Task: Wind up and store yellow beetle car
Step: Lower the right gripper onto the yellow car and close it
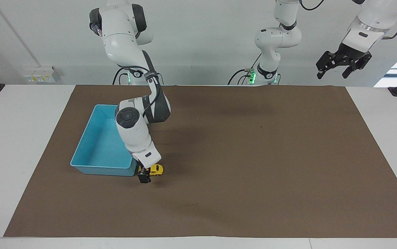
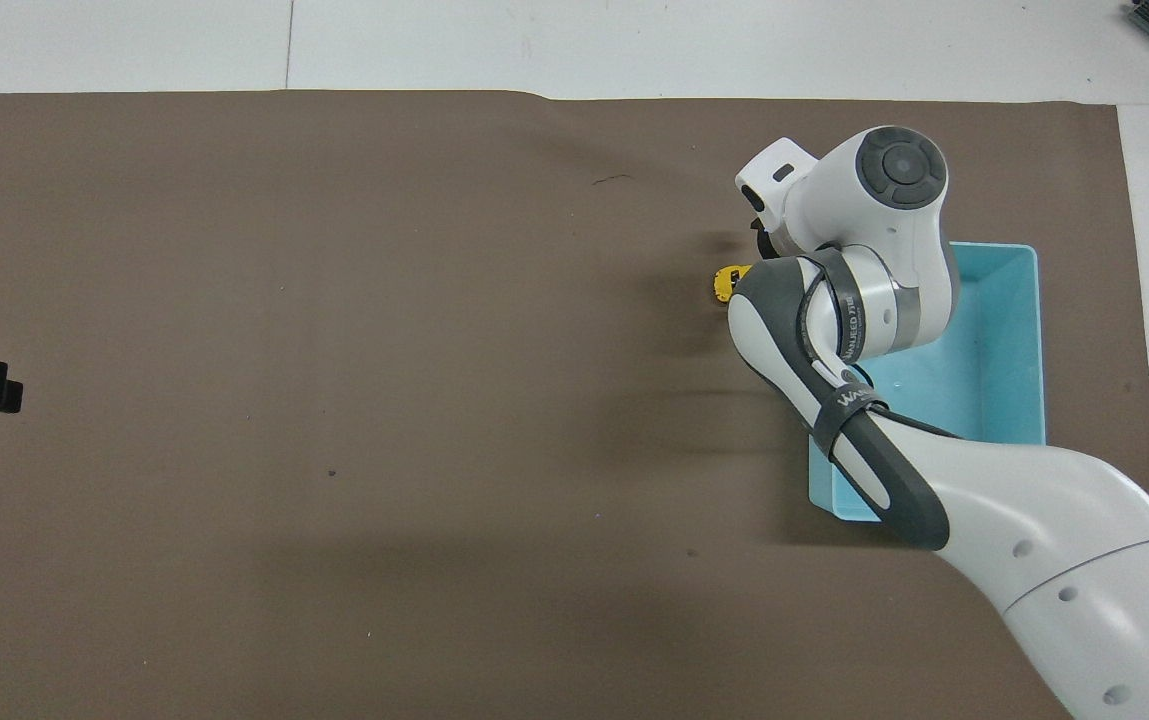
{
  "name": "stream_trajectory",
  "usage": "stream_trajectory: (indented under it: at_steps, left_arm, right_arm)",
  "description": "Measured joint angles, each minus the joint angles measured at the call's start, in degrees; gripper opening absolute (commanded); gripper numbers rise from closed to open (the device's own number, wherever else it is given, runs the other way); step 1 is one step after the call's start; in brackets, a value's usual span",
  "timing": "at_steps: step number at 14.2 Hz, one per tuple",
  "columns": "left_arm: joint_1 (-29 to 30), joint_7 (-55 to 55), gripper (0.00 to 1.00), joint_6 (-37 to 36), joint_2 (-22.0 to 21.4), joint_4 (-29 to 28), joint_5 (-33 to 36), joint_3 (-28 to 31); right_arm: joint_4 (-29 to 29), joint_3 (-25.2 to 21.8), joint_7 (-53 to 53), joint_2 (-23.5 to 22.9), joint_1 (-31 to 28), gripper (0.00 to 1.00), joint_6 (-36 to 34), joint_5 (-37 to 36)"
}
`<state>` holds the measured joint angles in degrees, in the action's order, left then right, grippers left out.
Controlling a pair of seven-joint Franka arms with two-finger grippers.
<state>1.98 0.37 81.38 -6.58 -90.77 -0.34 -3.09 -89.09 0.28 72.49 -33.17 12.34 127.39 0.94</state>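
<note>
1. The brown mat (image 1: 253, 166) on the worktop (image 1: 18, 138) lies bare from its middle to the left arm's end, open for passage.
2. The light-blue bin (image 1: 91, 169) stands at the right arm's end, its wall just beside the yellow beetle car (image 1: 157, 169).
3. The right hand (image 1: 144, 174) and its forearm crowd the car.
4. The left hand (image 1: 336, 67) hangs high off the mat, waiting.

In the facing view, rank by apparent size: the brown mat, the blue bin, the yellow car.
1. Brown mat, by far the largest; it covers most of the table.
2. Blue bin, partly covered by the right arm.
3. Yellow car, tiny, beside the bin, with the right gripper at it.
</note>
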Motion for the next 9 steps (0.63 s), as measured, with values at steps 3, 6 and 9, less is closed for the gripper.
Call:
stream_trajectory:
  at_steps: [3, 6, 9]
  left_arm:
    - [0.01, 0.00, 1.00, 0.00, 0.00, 0.00, 0.00, 0.00]
    - [0.06, -0.04, 1.00, 0.00, 0.00, 0.00, 0.00, 0.01]
    - [1.57, -0.15, 1.00, 0.00, 0.00, 0.00, 0.00, 0.04]
  right_arm:
    - [-1.49, 0.07, 0.03, 0.42, 0.48, 0.89, 0.16, 0.02]
    - [-2.77, 0.07, 0.19, 0.71, 0.48, 0.80, 0.93, 0.02]
    - [-4.16, 0.07, 0.36, 1.36, 0.48, 0.67, 1.39, 0.02]
